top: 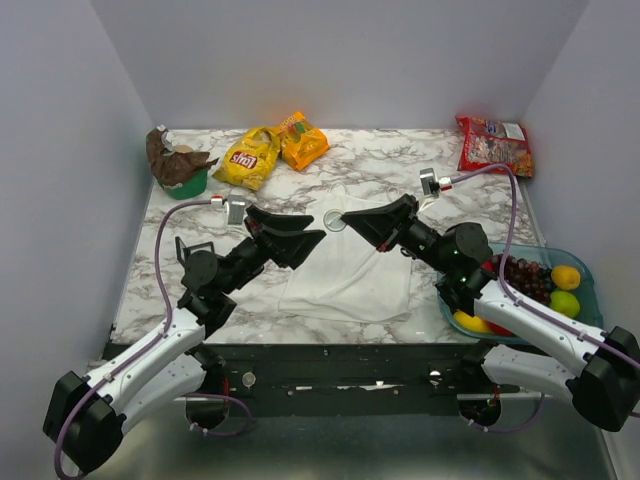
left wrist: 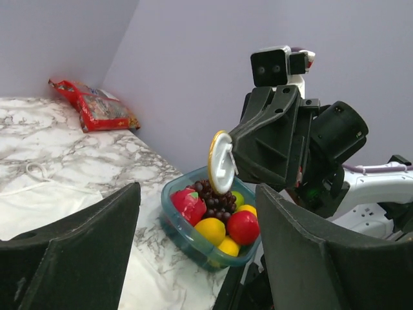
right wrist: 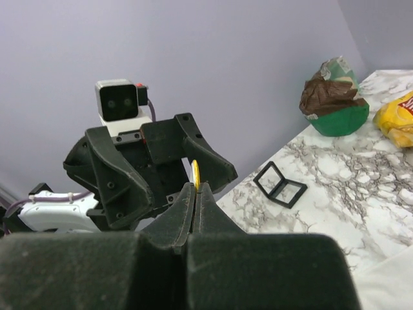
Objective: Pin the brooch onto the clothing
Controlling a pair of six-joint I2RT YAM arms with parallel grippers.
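The brooch (top: 335, 221), a small round gold-rimmed disc, is pinched edge-on at the tips of my right gripper (top: 346, 217), which is shut on it above the far edge of the white clothing (top: 350, 270). It shows pale-faced in the left wrist view (left wrist: 221, 163) and as a thin yellow edge in the right wrist view (right wrist: 195, 172). My left gripper (top: 318, 236) is open and empty. It faces the brooch from the left, a short gap away, with its jaws not yet on either side of it. The clothing lies flat on the marble table (top: 200, 290).
A blue-green container (top: 590, 302) of fruit sits at the right, under my right arm. A black square frame (top: 195, 247) lies at the left. A green bowl with brown paper (top: 178, 165), yellow (top: 247, 157) and orange (top: 303, 141) snack bags and a red bag (top: 493, 143) line the back.
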